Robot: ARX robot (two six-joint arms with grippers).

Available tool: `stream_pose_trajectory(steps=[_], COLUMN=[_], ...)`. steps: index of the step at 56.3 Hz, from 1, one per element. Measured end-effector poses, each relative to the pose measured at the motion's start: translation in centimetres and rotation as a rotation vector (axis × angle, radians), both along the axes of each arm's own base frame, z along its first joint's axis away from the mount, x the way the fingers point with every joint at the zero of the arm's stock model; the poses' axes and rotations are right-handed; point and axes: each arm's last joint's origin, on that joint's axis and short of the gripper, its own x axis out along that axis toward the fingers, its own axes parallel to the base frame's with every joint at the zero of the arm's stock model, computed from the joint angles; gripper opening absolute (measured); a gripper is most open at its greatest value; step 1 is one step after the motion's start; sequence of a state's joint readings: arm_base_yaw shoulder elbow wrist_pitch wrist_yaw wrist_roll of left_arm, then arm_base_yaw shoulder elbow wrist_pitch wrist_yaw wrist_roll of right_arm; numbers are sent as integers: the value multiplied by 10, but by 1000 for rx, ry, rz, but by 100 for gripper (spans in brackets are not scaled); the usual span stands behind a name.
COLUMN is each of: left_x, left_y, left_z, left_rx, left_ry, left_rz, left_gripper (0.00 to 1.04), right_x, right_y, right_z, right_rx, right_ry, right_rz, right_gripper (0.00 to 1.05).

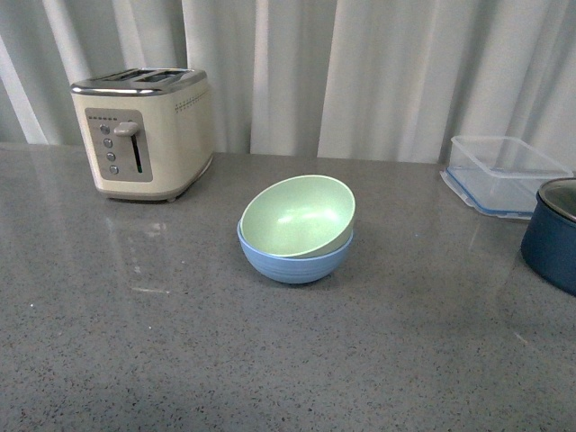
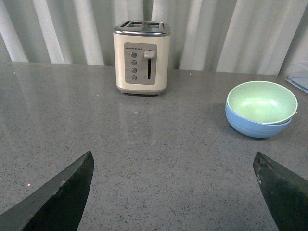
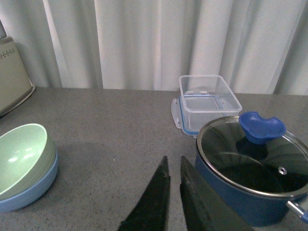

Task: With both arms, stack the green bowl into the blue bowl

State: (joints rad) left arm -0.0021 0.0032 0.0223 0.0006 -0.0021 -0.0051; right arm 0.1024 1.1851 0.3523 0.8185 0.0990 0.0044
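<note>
The green bowl sits inside the blue bowl near the middle of the grey speckled worktop. It does not lie level: its rim is tilted, higher on the far right and lower toward the front left, so a crescent of the blue bowl's rim shows beneath it. Nothing touches either bowl.

In the front view neither arm appears. A cream toaster with a chrome top stands at the back left, well apart from the bowls, in front of a pale curtain. At the right edge are a clear plastic box resting on its blue-edged lid, and just in front of it a dark navy pot, partly cut off by the frame.

The left wrist view shows the left end effector spread wide, its two black fingers at opposite lower corners with bare worktop between them; it holds nothing. The stacked bowls lie ahead of it and off to one side, the toaster further back.

The right wrist view shows the right end effector nearly closed, only a thin slit between its black fingers, and nothing gripped. The pot, with a glass lid and a blue knob, sits just beside it.
</note>
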Motion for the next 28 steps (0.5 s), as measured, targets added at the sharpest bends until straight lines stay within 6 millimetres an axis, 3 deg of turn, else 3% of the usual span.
stream_pose_trajectory(steps=[28], left_x=[0], left_y=[0], left_z=[0], left_rx=[0], left_ry=[0], left_rz=[0], left_gripper=[98], right_x=[-58], right_y=[-20], right_z=[-26], right_rx=[-2], right_ry=[-3], right_rz=[-5], right_gripper=[1])
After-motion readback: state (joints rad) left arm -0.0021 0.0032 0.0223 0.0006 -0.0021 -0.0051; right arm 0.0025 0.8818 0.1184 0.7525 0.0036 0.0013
